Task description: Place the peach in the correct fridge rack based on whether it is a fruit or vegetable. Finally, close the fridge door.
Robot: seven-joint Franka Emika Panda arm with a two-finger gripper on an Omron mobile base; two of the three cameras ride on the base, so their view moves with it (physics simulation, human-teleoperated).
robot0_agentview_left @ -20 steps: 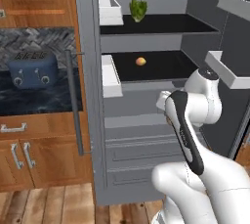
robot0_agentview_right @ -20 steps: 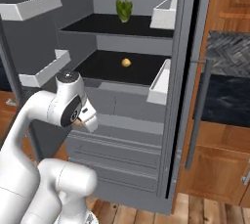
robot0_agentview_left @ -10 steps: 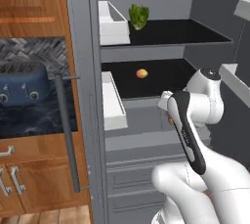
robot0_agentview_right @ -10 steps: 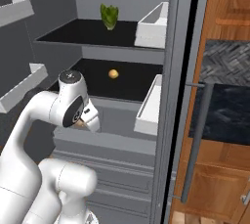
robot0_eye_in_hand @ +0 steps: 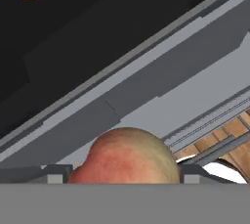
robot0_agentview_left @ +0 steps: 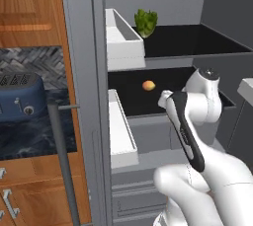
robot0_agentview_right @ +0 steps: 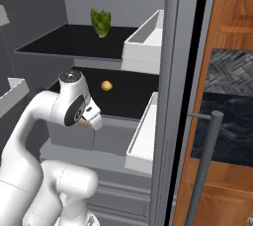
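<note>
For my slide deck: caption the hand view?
Gripper holding a peach in front of the fridge shelf.

peach (robot0_eye_in_hand: 128, 157) bottom behind grey band

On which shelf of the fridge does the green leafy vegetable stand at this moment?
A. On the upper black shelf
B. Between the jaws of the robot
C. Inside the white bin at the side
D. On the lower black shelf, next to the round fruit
A: the green leafy vegetable stands on the upper black shelf, while the round orange fruit lies alone on the lower black shelf beneath it.
</note>
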